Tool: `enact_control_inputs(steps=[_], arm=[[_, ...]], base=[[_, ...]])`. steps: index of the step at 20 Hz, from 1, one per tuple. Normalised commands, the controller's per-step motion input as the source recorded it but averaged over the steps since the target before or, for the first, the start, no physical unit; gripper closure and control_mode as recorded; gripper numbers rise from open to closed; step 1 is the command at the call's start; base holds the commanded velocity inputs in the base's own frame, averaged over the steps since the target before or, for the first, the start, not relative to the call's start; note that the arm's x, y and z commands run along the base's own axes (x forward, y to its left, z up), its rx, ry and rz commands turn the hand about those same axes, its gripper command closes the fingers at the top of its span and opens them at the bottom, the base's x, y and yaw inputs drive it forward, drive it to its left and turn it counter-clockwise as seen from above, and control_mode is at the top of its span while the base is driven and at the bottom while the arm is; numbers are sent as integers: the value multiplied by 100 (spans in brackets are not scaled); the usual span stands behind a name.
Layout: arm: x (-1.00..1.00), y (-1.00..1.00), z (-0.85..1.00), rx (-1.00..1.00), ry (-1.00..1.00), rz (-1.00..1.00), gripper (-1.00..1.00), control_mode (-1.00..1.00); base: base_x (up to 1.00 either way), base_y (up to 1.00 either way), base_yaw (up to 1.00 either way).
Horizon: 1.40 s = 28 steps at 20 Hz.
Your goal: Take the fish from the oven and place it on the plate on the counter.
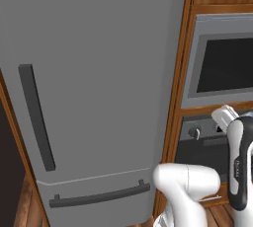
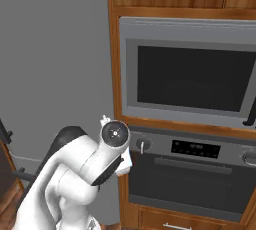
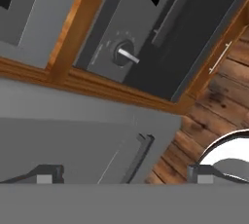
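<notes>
The steel-grey oven [image 2: 192, 181] sits low in the wooden cabinet wall, its dark door shut. Along its top strip are a round knob [image 2: 142, 145] and a dark display [image 2: 195, 149], with the door handle [image 2: 192, 165] below them. The hand view shows the oven [image 3: 160, 33] tilted, its knob [image 3: 122, 52] near the middle. My gripper [image 3: 127, 175] is open and empty, short of the oven's left side. Its fingertips [image 3: 48, 173] rise far apart at the bottom of that view. The fish is hidden, and the plate and counter are out of view.
A big grey fridge [image 1: 89, 88] with dark handles stands left of the oven. A grey microwave [image 2: 192, 76] with a dark window sits directly above the oven. A wooden post [image 1: 178, 97] separates fridge and oven. A wooden drawer [image 2: 175, 221] lies under the oven, above a wooden floor [image 3: 214, 101].
</notes>
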Motion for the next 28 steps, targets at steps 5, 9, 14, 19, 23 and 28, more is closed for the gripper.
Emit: enact_control_inputs(steps=[5, 9, 14, 19, 23, 28], arm=[[-16, -44, -64, 5, -58, -4, -100, -100], [0, -16, -61, 17, -59, -2, -100, -100], [1, -18, -54, 15, -58, -3, -100, -100], [34, -36, -24, 22, -23, 3, -100, -100], [38, -44, -19, 32, 0, 11, -100, -100], [16, -37, -16, 22, 1, 3, -100, -100]], base=[[0, 0, 0], [0, 0, 0], [0, 0, 0], [0, 0, 0], [0, 0, 0], [0, 0, 0]])
